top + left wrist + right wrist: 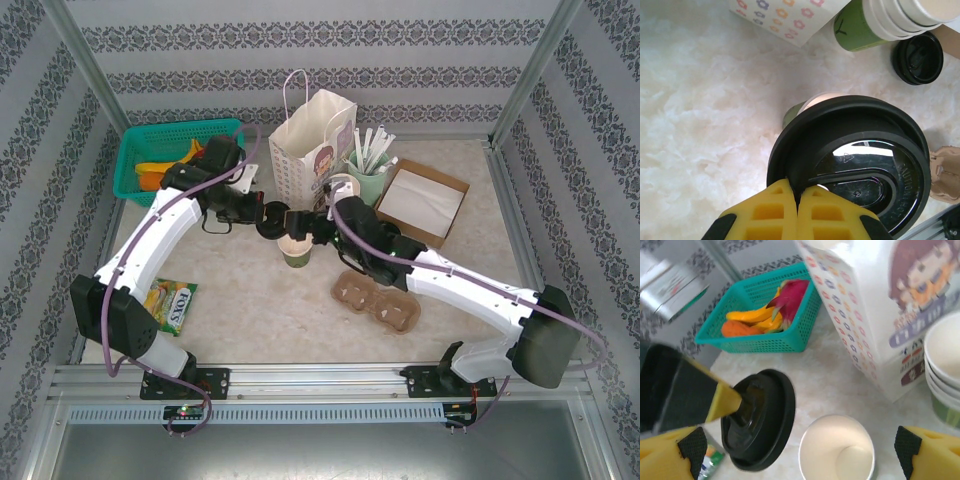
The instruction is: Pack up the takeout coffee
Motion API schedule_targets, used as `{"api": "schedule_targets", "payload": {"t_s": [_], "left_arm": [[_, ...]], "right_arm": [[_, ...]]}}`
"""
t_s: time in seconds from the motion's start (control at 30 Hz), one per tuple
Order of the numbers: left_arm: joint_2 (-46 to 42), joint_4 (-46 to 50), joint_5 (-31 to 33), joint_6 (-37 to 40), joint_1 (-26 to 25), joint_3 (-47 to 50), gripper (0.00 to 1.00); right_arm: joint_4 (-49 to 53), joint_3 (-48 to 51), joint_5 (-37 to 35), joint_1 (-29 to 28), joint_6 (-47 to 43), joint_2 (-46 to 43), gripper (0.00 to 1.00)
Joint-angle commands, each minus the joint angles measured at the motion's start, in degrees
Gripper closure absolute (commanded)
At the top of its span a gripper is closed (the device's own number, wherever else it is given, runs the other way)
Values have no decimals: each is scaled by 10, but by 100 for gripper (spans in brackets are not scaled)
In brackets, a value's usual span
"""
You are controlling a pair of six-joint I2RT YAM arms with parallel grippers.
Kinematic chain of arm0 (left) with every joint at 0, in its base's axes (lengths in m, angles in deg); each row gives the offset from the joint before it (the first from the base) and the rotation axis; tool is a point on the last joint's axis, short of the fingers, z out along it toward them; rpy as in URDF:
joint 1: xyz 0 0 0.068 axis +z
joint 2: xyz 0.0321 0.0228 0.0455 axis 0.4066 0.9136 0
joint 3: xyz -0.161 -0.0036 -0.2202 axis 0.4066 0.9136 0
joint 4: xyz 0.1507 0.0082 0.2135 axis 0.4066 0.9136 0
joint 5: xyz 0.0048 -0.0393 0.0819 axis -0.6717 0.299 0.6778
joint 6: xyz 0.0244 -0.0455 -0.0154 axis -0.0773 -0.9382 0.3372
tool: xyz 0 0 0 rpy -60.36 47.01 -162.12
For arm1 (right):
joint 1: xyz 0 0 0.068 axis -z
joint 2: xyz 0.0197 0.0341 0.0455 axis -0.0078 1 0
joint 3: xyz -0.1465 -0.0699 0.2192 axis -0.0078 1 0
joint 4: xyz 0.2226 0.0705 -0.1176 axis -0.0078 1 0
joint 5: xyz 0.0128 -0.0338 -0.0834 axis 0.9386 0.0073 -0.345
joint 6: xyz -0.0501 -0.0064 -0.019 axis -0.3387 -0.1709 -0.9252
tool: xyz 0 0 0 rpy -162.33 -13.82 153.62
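The takeout coffee cup, cream above and green below, stands upright mid-table with no lid on; its empty cream inside faces up in the right wrist view. My left gripper is shut on the rim of a round black lid, holding it just left of and above the cup. From the right wrist the lid hangs beside the cup's mouth, not on it. My right gripper is open, its yellow fingers spread wide on either side of the cup.
A white paper bag stands behind the cup, a teal basket far left. A stack of lidless cups and a loose black lid sit near the bag. A cardboard cup carrier lies front right, a napkin box behind it.
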Motion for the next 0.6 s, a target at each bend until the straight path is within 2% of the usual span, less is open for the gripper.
{"api": "schedule_targets", "payload": {"t_s": [0.0, 0.1, 0.23, 0.57], "left_arm": [[-19, -33, 4, -52, -5, 28, 100], [-22, -63, 18, -94, -16, 61, 100], [-18, -103, 30, -127, -33, 93, 100], [16, -127, 35, -119, -49, 95, 100]], "right_arm": [[4, 21, 78, 34, 173, 12, 2], [14, 16, 107, 45, 193, 22, 2], [12, 20, 107, 45, 209, 34, 2], [-28, 24, 139, 53, 235, 97, 2]]}}
